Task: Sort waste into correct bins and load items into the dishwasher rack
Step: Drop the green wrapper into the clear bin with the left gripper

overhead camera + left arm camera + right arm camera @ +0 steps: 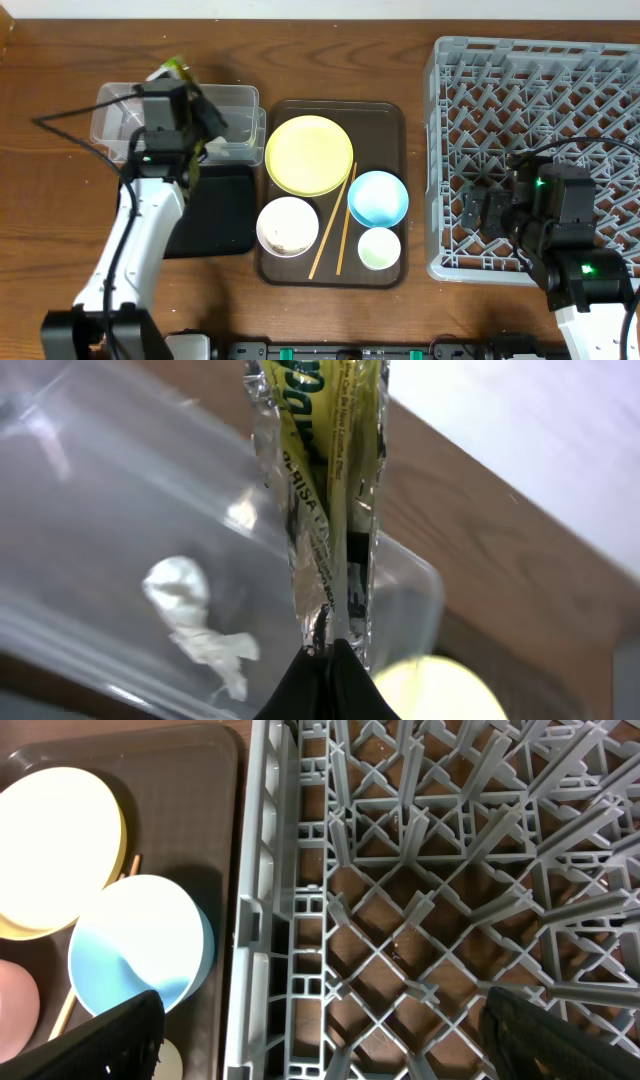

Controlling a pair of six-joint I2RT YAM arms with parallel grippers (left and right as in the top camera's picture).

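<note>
Wrapper (320, 500) pinched upright in left tool (325, 656) over clear tub (100, 490) | right tool (320, 1025) spread above rack (420, 870)

- dark brown rectangular serving tray (388, 118): right of the left gripper (325, 665), left of the right gripper (340, 1040)
- brown wooden table (330, 50): beneath both

Pretty much all you get behind the objects and arms is the table (60, 230): dark reddish-brown wood with the grain running left to right, spanning nearly the whole overhead view. Lighting's soft and even, with only faint shadows. In the left wrist view the table's far edge cuts across diagonally, and past it is a bright pale surface (560, 450). Floor or wall, can't tell.
</note>
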